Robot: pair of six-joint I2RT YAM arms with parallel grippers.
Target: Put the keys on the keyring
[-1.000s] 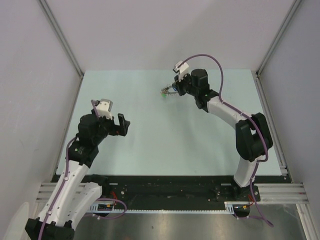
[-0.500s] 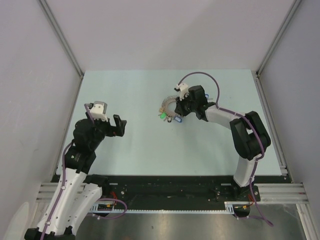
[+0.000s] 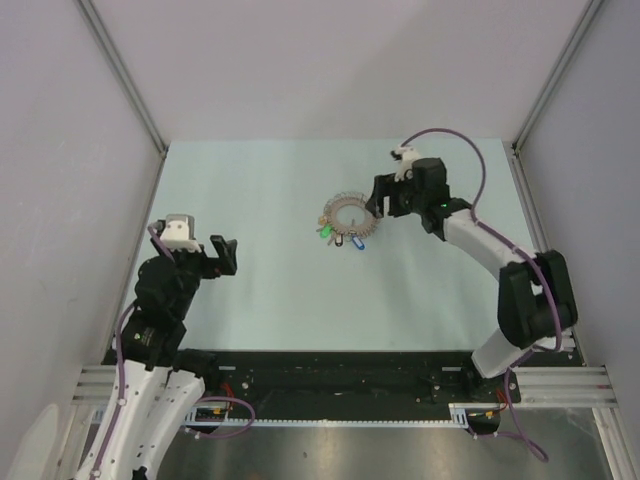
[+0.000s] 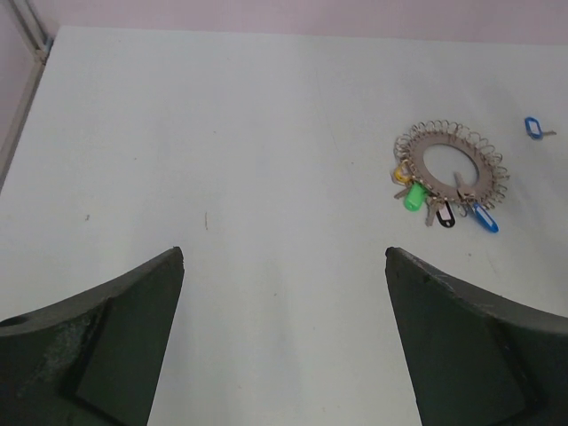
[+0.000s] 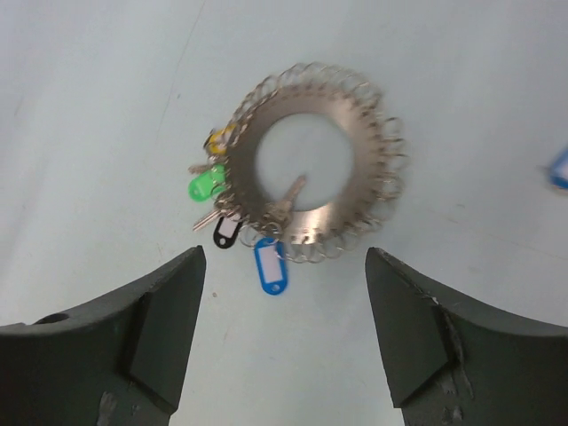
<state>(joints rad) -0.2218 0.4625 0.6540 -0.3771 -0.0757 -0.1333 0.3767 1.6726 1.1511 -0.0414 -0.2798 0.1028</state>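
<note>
So the keyring [image 3: 335,205] is lying flat on the pale worktop [image 3: 260,190], a bit right of centre and toward the far side. It's a wide silver band fringed with little wire loops. Three tags bunch at its near-left edge: yellow tag [image 5: 217,138], green tag [image 5: 206,185], black tag [image 5: 228,229].

One blue-tagged key [image 5: 271,264] sits right at the ring. The tag sticks out past the near rim with its long axis running roughly near to far. The key shank lies across the band, slanting toward the hole in the middle (can't tell if it's actually threaded on or just resting there).

There's also a loose blue-tagged key [image 4: 533,128] on the worktop, off to the right of the ring and clearly apart from it. Its long axis runs roughly left-right, shank pointing right.

The right pincer [image 3: 380,198] is just beside the ring's right edge, fingers spread wide, gripping nothing. The left pincer [image 3: 213,256] is way off at the near left, also gaping fully and empty.
</note>
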